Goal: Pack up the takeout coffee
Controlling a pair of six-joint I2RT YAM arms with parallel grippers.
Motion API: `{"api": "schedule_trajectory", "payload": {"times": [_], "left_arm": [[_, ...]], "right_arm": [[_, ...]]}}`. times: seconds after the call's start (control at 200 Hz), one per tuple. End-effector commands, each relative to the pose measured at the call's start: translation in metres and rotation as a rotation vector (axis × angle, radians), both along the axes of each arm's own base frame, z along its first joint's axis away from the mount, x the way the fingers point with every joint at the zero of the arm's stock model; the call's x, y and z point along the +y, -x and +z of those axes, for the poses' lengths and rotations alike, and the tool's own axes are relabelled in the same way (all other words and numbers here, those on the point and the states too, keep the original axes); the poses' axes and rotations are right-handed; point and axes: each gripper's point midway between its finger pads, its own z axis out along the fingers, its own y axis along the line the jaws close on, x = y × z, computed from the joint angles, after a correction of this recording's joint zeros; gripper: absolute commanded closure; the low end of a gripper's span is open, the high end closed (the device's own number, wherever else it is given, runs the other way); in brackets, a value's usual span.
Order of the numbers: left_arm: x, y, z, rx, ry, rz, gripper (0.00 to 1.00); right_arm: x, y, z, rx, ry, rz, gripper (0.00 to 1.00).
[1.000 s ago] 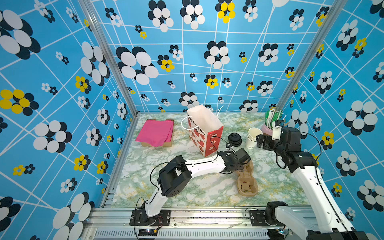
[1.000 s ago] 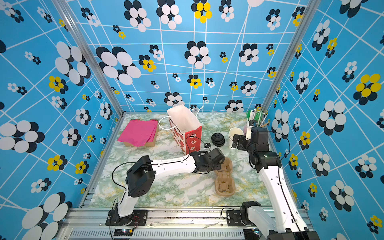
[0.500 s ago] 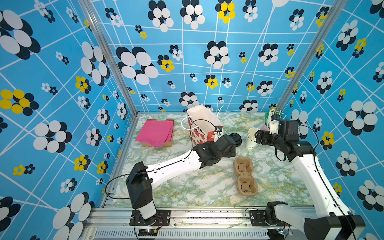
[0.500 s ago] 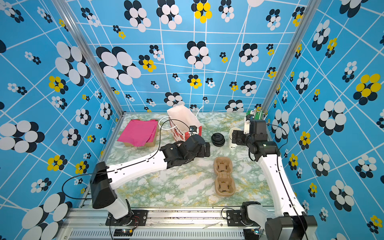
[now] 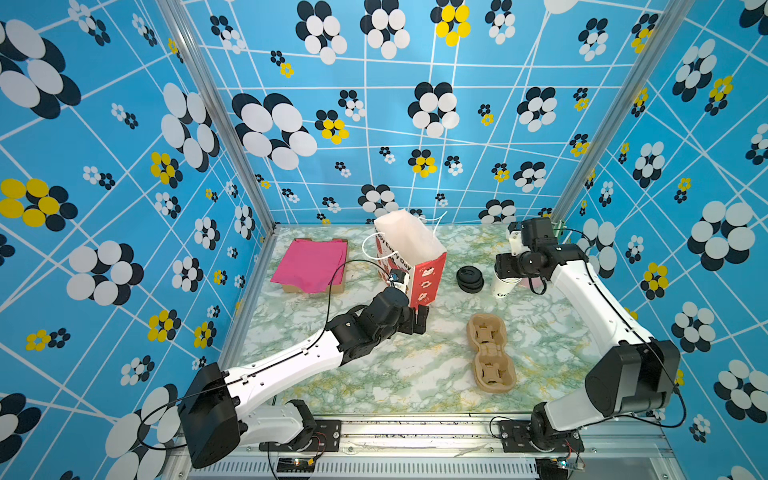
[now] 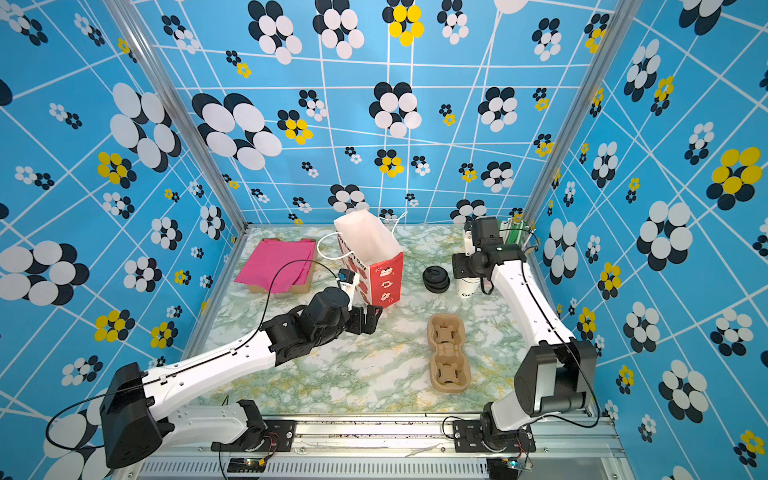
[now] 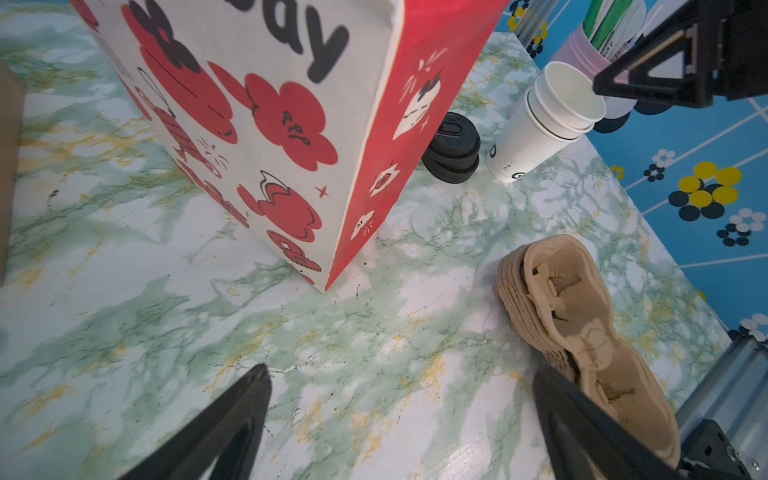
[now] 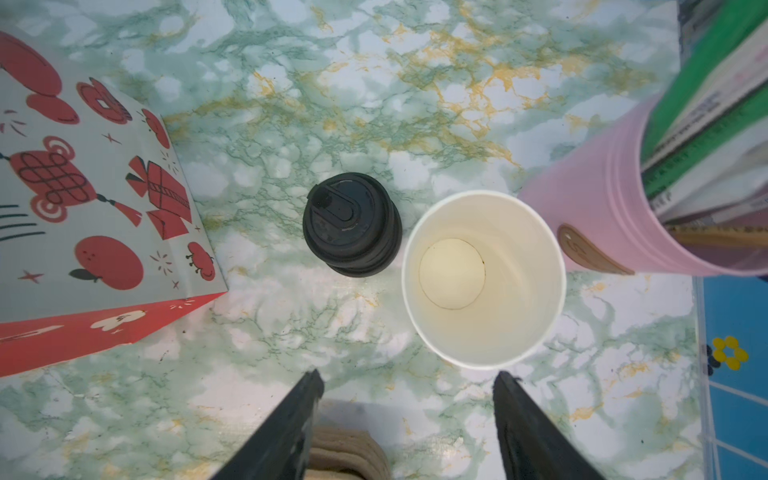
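The left end effector (image 7: pixel 401 372) hovers over the marbled surface (image 5: pixel 395 374) just by the near corner of the red-and-white gift bag (image 5: pixel 428 276), its fingers spread wide and empty. The right end effector (image 8: pixel 409 375) hangs above the stacked lidless white paper cups (image 8: pixel 484 278) near the surface's back right corner, jaws partly apart, gripping nothing. Stacked black sip lids (image 8: pixel 351 224) sit just beside the cups. I cannot find a lidded takeout coffee in any view.

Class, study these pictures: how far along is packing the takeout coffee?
Done: nothing; the paper bag stands open, no cup visible inside. In hand: nothing; left pincer open beside the bag, right pincer open above the lidless cups. Left: probably lid a cup from the black lids, then bag it.
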Motion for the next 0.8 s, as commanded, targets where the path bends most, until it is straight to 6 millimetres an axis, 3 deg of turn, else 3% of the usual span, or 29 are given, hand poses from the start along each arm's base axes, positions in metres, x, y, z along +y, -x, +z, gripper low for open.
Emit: {"api": "schedule_trajectory", "payload": {"times": [0.0, 0.26, 0.37, 0.605, 0.665, 0.795], "left_arm": [[-0.014, 0.008, 0.017, -0.042, 0.09, -0.1, 0.01], [-0.03, 0.011, 0.029, -0.061, 0.163, -0.161, 0.01], [-0.036, 0.01, 0.031, -0.054, 0.17, -0.176, 0.01], [-0.046, 0.009, 0.019, -0.01, 0.184, -0.183, 0.01], [-0.05, 0.009, 0.014, 0.005, 0.182, -0.191, 0.01], [-0.059, 0.008, 0.009, 0.024, 0.17, -0.199, 0.0]], "right_arm": [[-0.004, 0.0, -0.008, 0.069, 0.07, 0.003, 0.38], [-0.004, -0.013, -0.027, 0.122, 0.114, 0.012, 0.67], [-0.004, -0.014, -0.032, 0.135, 0.122, 0.017, 0.72], [-0.004, -0.012, -0.041, 0.17, 0.139, 0.047, 0.87], [-0.004, -0.01, -0.04, 0.176, 0.141, 0.052, 0.95], [-0.004, -0.009, -0.035, 0.165, 0.143, 0.054, 1.0]]}}
